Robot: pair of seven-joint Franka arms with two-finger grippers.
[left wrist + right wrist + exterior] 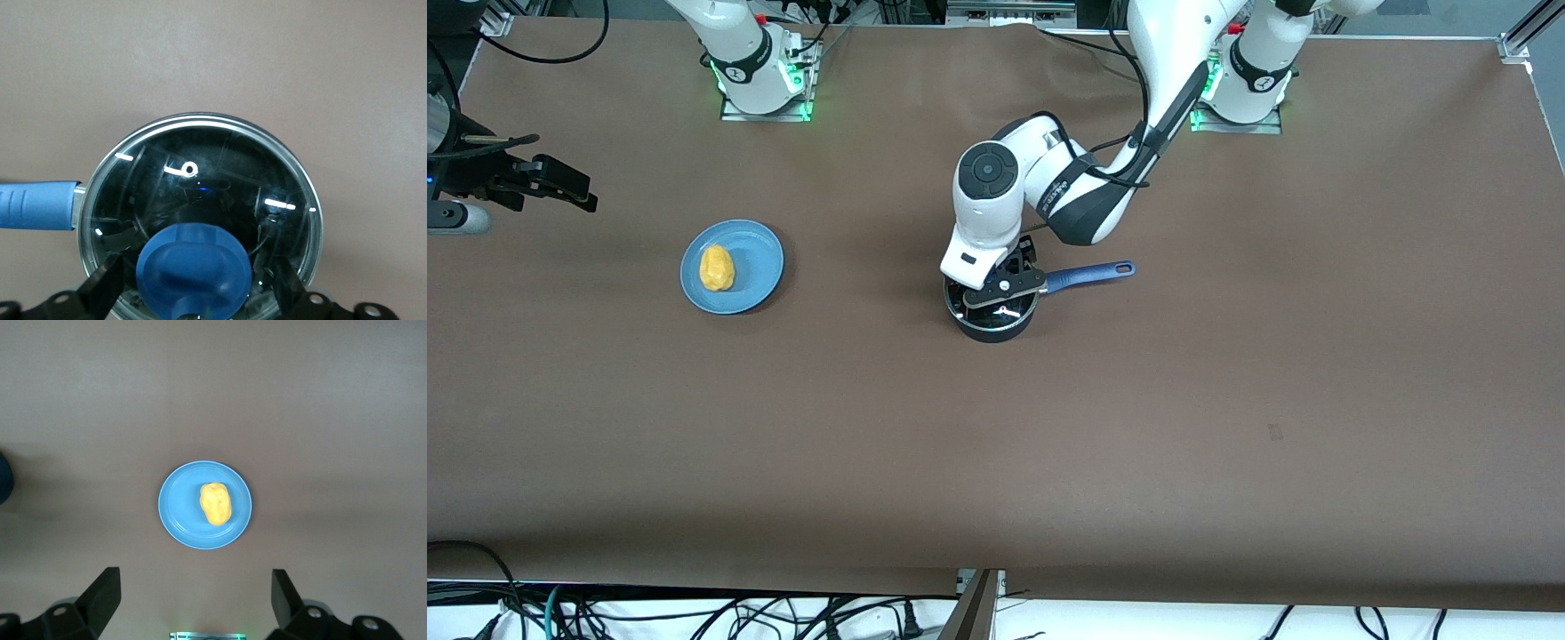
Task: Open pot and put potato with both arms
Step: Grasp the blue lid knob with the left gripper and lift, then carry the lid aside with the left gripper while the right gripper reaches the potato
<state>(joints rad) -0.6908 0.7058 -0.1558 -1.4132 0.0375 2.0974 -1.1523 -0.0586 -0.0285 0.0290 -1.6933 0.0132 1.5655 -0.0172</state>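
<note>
One saucepan (993, 313) with glass lid (200, 200), one potato (717, 268) on one blue plate (760, 267), brown table (1138, 400), left gripper (193, 293) spread wide about the lid's knob (193, 270), right gripper (193, 597) spread wide above the plate.

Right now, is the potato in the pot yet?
Not yet. Nothing looks finished: the potato lies on the blue plate and the lid sits on the pot. In hand: the left claw is down at the lid's knob, fingers apart. The right claw hangs open above the plate. Left: lift the lid, then drop the potato in.
</note>
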